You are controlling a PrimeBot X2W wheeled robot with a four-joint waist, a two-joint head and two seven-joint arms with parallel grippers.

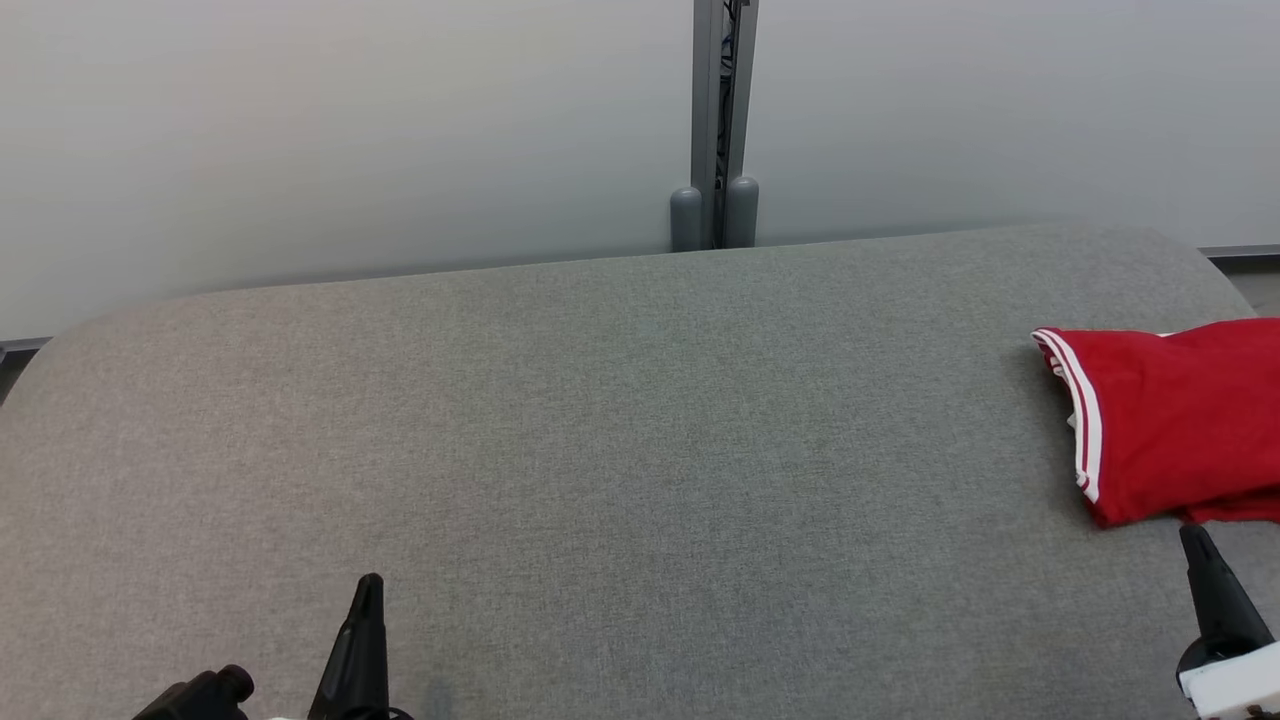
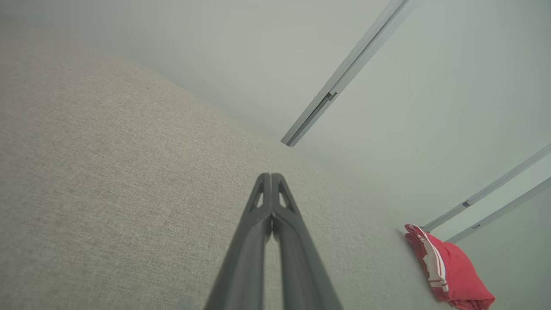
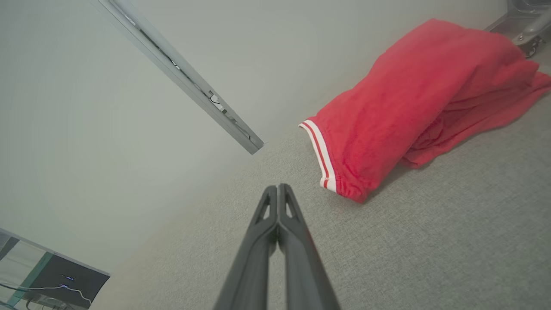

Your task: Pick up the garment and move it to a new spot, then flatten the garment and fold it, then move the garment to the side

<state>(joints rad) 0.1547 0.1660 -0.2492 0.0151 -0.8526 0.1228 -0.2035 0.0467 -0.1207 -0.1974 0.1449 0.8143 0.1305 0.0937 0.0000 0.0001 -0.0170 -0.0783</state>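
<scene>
Red garment (image 1: 1170,420) lying bunched at right end of grey fabric tabletop (image 1: 600,420), white-striped hem facing centre, part running past frame edge. Right gripper (image 1: 1192,535) pointing at its near edge from just beside, fingers pressed together, holding nothing. Left gripper (image 1: 368,585) sitting well apart at lower left, likewise pressed together, empty.

Risks:
- closed fingers nudging cloth toward table end instead of gripping
- pinching only top layer, rest trailing and dragging
- lone-arm lift leaving it twisted

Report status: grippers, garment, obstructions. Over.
Left gripper shut, empty. Right gripper shut, empty, just short of the red garment. Garment bunched at the right end of the grey table, not held. Nothing in the way.
</scene>
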